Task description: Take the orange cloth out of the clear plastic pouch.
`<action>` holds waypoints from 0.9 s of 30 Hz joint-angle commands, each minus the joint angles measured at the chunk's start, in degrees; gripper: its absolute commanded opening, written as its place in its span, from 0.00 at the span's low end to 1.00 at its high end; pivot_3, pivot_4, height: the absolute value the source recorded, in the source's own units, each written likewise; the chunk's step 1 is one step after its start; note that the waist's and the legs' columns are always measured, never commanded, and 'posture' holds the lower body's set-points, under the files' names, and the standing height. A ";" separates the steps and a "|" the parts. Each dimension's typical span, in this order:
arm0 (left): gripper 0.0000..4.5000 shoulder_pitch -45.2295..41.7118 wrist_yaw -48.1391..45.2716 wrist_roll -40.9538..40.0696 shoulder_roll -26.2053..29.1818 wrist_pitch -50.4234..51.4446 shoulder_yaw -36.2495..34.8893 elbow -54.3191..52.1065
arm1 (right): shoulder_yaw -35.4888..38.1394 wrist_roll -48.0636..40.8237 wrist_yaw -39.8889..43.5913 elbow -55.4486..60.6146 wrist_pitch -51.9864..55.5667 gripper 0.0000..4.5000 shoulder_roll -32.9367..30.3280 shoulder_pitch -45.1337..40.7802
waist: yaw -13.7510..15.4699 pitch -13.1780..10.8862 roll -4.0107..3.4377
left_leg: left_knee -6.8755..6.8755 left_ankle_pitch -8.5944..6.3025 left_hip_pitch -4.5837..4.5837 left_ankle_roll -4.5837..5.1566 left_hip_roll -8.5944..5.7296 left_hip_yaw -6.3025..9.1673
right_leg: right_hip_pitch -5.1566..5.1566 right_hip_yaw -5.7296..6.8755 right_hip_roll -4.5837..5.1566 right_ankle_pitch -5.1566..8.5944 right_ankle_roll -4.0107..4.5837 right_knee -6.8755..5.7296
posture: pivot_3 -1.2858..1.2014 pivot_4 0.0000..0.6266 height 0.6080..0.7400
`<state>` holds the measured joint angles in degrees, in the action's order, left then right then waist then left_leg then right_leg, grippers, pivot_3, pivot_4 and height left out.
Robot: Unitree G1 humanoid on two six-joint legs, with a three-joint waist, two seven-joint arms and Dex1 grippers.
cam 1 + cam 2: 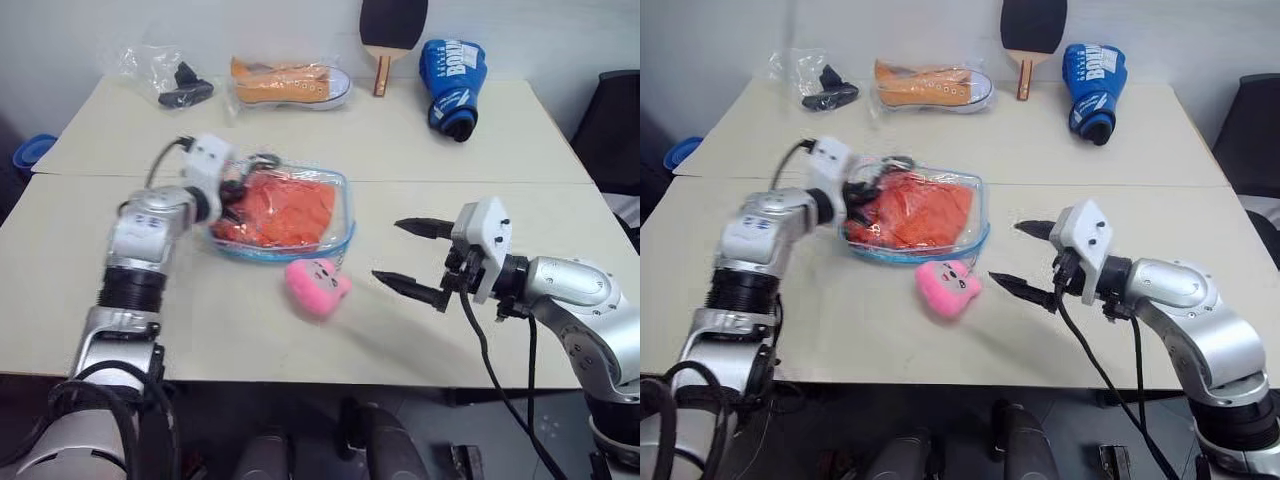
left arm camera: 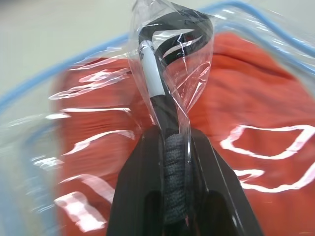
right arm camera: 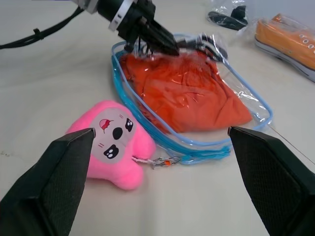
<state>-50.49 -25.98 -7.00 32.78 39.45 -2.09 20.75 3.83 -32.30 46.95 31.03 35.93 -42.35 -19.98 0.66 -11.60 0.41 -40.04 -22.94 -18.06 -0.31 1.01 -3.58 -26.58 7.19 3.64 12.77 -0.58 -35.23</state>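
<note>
The clear plastic pouch (image 1: pixel 346 232), edged in light blue, lies flat at mid-table with the orange cloth (image 1: pixel 290 208) folded inside it. My left gripper (image 1: pixel 234 196) is at the pouch's left end, shut on a black corded item in its own thin clear bag. In the left wrist view the two black fingers (image 2: pixel 142 187) press together around that item, with the cloth (image 2: pixel 256 108) behind. Low over the table, to the right of the pouch, my right gripper (image 1: pixel 386 250) hangs open and holds nothing.
A pink plush toy (image 1: pixel 317 285) lies right against the pouch's near edge. Along the back of the table are a thin bag with a black item (image 1: pixel 180 85), an orange sneaker (image 1: pixel 290 83), a paddle (image 1: pixel 390 35) and a blue boxing glove (image 1: pixel 452 80).
</note>
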 commanded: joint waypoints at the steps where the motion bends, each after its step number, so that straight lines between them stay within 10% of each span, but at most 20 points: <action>1: 0.09 3.90 2.88 -0.48 6.56 1.67 -8.94 -2.55 | -0.63 -1.82 4.00 1.01 -1.86 1.00 -1.03 -1.55 | -0.54 0.00 0.00 | 0.00 0.00 0.01 0.00 0.01 0.00 | 0.00 0.00 0.00 0.00 0.00 -0.01 | 0.52 0.24 1.00; 9: 0.09 19.96 5.41 -0.99 14.64 0.71 -20.79 -1.55 | -3.66 -1.59 7.96 -1.09 -2.77 1.00 0.14 -4.36 | -0.11 0.04 0.08 | -0.02 -0.03 -0.01 0.04 -0.01 0.09 | -0.01 0.05 0.12 0.00 0.00 0.02 | 0.52 0.24 1.00; 23: 0.99 32.93 5.50 -3.62 16.92 5.59 -28.60 -11.12 | -5.56 -0.31 11.36 -4.45 -4.18 1.00 -0.30 -6.42 | 0.24 0.11 0.37 | 0.01 -0.11 -0.05 0.13 -0.04 0.09 | -0.02 0.11 0.23 -0.01 -0.01 0.10 | 0.52 0.24 1.00; 27: 0.99 37.20 -2.26 -8.01 21.03 6.00 -32.85 -15.56 | -4.57 -0.46 10.90 -3.74 -3.95 1.00 -0.91 -4.91 | -0.41 0.11 0.38 | 0.01 -0.13 -0.06 0.10 0.02 0.11 | -0.05 0.13 0.21 0.00 0.00 0.08 | 0.52 0.24 1.00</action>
<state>-13.91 -24.52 -12.88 50.93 46.17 -31.16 9.34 -2.16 -32.60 57.96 25.44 32.60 -42.48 -25.13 0.25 -11.50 0.79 -40.03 -23.07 -18.12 -0.22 1.04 -3.46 -26.62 7.32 3.85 12.77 -0.57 -35.14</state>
